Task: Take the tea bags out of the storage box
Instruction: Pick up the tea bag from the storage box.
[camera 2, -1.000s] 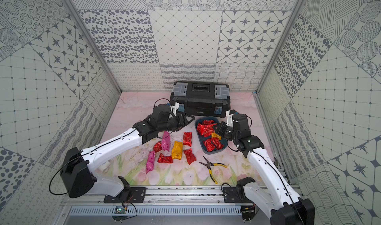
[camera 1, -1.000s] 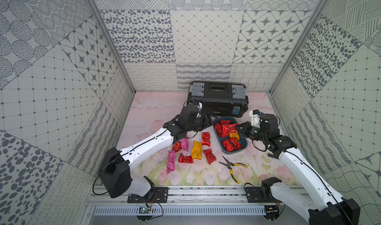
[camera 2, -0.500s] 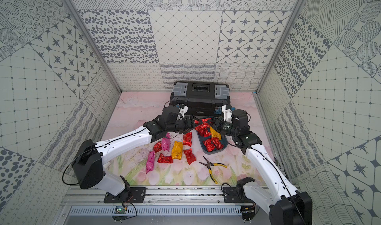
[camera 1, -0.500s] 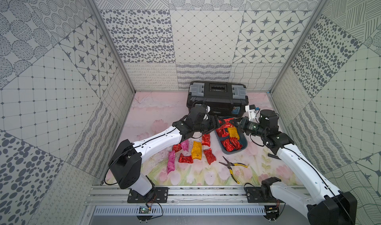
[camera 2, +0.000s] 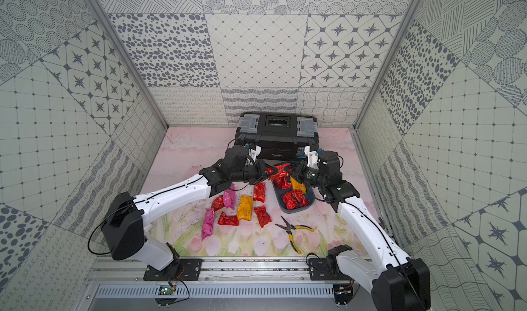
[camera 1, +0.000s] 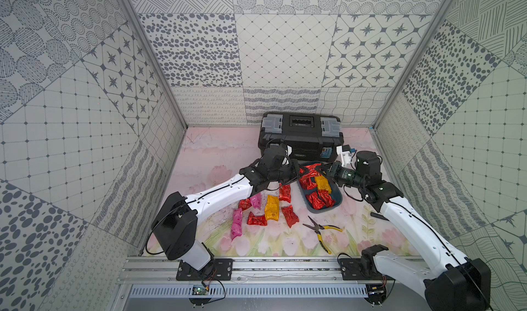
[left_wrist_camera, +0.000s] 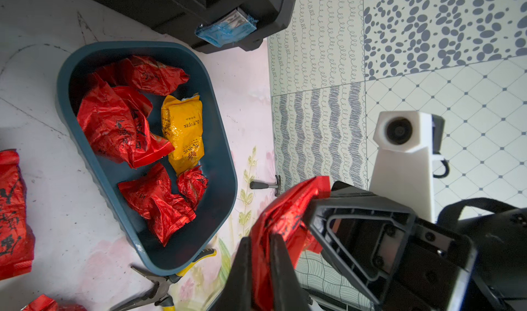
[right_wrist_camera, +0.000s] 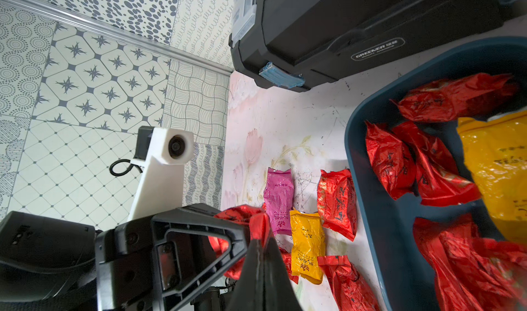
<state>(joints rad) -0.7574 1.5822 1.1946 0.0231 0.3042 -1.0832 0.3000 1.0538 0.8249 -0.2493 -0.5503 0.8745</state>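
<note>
While the left hand (left_wrist_camera: 259,242) pinches one end of a red tea bag (left_wrist_camera: 285,209) tight between its fingers, the right hand (right_wrist_camera: 258,239) meets the other end — whether it grips or merely touches, I cannot tell. Both hover over the far end of the blue box (left_wrist_camera: 219,153), which holds more tea bags (left_wrist_camera: 122,127) — several red, one yellow. Some loose bags (camera 1: 271,208) lie on the counter (camera 1: 216,158) beside it.
</note>
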